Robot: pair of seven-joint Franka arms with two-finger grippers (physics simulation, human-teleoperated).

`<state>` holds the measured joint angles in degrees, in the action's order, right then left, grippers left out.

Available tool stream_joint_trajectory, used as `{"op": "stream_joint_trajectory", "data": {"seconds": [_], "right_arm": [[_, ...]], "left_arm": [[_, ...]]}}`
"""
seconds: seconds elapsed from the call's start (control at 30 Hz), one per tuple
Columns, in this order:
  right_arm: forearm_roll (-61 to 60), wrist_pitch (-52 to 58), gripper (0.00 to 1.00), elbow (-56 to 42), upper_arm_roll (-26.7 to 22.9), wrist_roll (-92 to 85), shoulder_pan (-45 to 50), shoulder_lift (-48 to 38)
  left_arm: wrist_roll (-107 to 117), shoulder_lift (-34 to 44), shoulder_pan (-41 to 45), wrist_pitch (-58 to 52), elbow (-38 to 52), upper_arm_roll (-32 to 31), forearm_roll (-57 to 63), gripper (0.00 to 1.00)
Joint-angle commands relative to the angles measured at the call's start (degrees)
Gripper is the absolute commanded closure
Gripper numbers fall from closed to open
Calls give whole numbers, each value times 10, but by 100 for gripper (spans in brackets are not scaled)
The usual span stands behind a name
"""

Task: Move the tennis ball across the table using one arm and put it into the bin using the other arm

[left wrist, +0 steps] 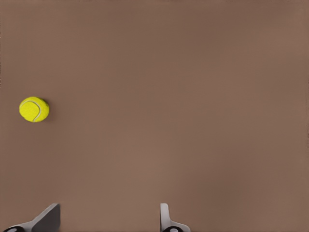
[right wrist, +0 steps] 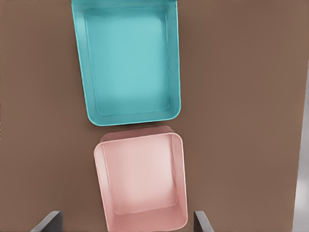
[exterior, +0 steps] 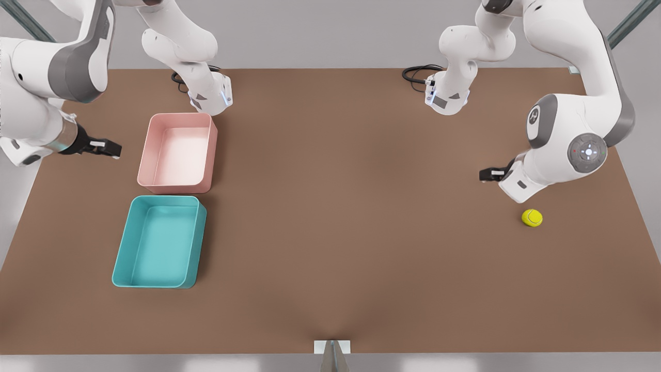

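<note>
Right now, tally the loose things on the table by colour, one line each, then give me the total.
Yellow-green: 1, the tennis ball
Teal: 1, the bin
Pink: 1, the pink tray
Total: 3, all resting on the table

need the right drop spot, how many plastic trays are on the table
2: a teal rectangular plastic tray near the front view's left, and a pink rectangular plastic tray just behind it. Both empty.

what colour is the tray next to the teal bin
Pink, a pale salmon shade. The tray shows best in the right wrist view, beside the teal bin.
</note>
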<state>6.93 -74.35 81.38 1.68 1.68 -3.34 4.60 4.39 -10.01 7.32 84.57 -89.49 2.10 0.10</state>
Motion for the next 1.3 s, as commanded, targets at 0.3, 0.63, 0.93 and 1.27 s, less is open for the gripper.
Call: {"op": "stream_joint_trajectory", "data": {"seconds": [0.3, 0.63, 0.93, 1.27], "right_arm": [[-5, -33, 0, 2, -4, -108, 10, 20], [-10, -28, 0, 7, -8, -112, 1, 21], [-21, -34, 0, 14, -8, -115, 0, 22], [-32, -59, 0, 11, -5, -117, -11, 34]], "left_arm": [[-595, -86, -85, 156, -14, 33, 97, 79], [-1298, -214, -227, 437, -48, 33, 134, 79], [-1456, -260, -282, 375, -49, 28, 52, 79], [-1364, -263, -283, 488, -120, 28, 94, 79]]}}
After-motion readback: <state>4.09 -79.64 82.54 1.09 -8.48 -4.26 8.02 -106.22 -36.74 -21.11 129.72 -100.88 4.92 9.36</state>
